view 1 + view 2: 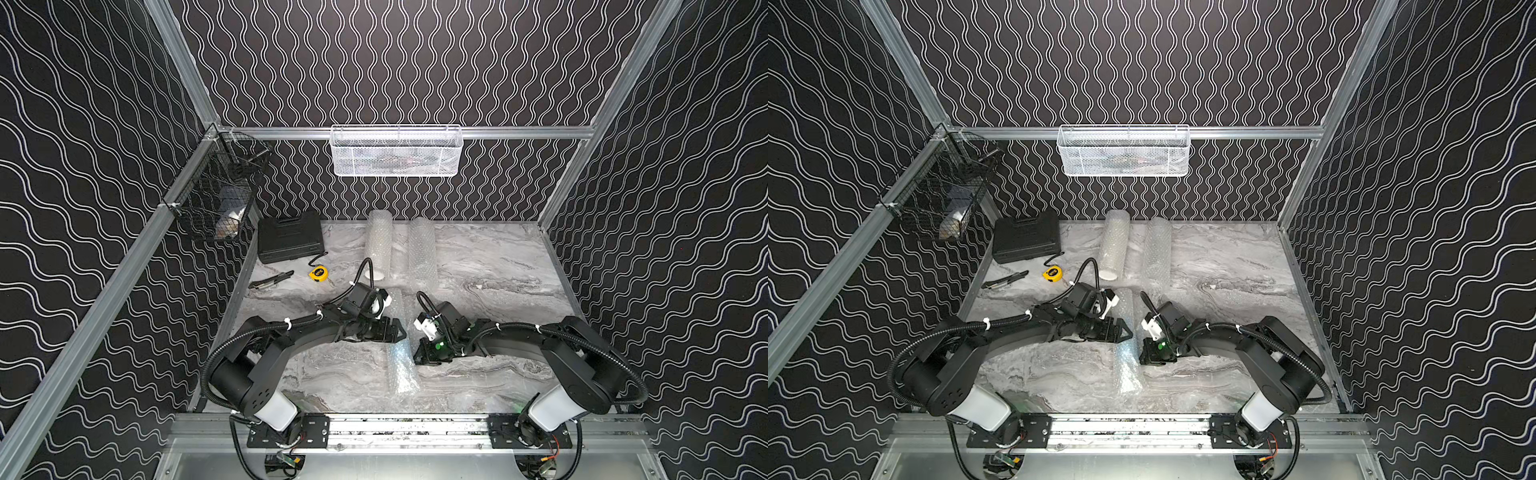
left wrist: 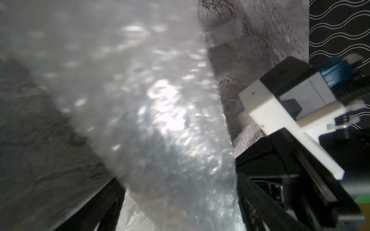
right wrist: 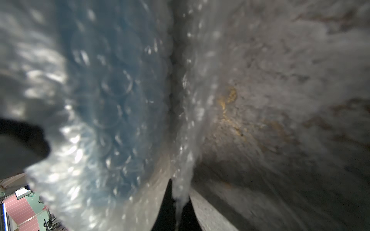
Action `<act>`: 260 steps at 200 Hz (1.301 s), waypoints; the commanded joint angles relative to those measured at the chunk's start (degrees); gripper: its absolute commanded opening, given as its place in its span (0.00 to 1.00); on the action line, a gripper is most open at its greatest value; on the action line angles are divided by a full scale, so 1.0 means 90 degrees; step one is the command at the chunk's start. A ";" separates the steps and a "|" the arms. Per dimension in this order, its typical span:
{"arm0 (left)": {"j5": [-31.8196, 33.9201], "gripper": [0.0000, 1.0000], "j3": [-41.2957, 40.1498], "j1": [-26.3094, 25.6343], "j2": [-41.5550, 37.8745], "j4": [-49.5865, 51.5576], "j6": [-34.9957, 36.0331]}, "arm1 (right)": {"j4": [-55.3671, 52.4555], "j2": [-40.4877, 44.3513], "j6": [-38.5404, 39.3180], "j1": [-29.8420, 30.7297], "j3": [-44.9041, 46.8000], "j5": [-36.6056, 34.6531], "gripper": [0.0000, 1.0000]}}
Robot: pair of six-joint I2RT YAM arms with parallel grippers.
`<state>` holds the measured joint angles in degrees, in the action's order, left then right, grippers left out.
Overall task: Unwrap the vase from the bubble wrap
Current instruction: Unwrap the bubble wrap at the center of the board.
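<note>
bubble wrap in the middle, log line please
left gripper: open astride bubble wrap | right gripper: shut on its edge | bubble wrap: rolled, on table

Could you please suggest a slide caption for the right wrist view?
Right pincer shut on a thin fold of clear bubble wrap, marble tabletop beyond.

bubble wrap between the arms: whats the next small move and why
Probably draw the right end effector back toward its own side to peel the layer open: it is shut on an edge of the bubble wrap, while the left end effector stands open astride it.
</note>
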<state>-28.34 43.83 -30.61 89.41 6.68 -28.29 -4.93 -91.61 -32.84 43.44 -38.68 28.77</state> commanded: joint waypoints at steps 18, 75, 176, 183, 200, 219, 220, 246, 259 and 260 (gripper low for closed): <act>-0.0374 0.97 -0.0041 -0.0030 -0.0125 0.0207 0.0099 | 0.0199 0.0014 -0.0294 0.0016 0.0000 -0.0199 0.02; -0.0452 0.99 -0.0105 -0.0148 -0.0041 0.0074 -0.0016 | 0.0201 -0.0006 -0.0296 0.0037 -0.0048 -0.0185 0.02; 0.0429 0.76 0.0101 -0.0283 0.0059 0.0644 0.0259 | -0.0255 0.0054 0.0329 0.0085 -0.0137 0.0012 0.06; 0.0451 0.76 0.0091 -0.0287 0.0024 0.0645 0.0272 | -0.0286 0.0052 0.0396 0.0085 -0.0138 0.0042 0.06; 0.0511 0.75 0.0071 -0.0281 -0.0045 0.0692 0.0310 | -0.0407 0.0009 0.0537 0.0085 -0.0141 0.0069 0.06; 0.0531 0.74 0.0052 -0.0281 -0.0114 0.0706 0.0349 | -0.0485 -0.0026 0.0648 0.0092 -0.0092 0.0037 0.06; 0.0531 0.74 0.0052 -0.0285 -0.0117 0.0705 0.0350 | -0.0496 -0.0026 0.0649 0.0088 -0.0095 0.0031 0.06; 0.0541 0.73 0.0044 -0.0287 -0.0115 0.0713 0.0363 | -0.0597 -0.0060 0.0738 0.0087 -0.0039 -0.0074 0.06; 0.0523 0.73 0.0043 -0.0283 -0.0093 0.0703 0.0365 | -0.0624 -0.0074 0.0759 0.0095 -0.0035 -0.0123 0.06; 0.0522 0.73 0.0042 -0.0282 -0.0091 0.0703 0.0368 | -0.0624 -0.0075 0.0759 0.0095 -0.0032 -0.0123 0.06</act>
<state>-26.35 44.27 -33.30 88.75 11.64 -26.83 -6.55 -91.94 -27.59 44.16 -39.24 28.49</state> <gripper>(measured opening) 0.733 0.062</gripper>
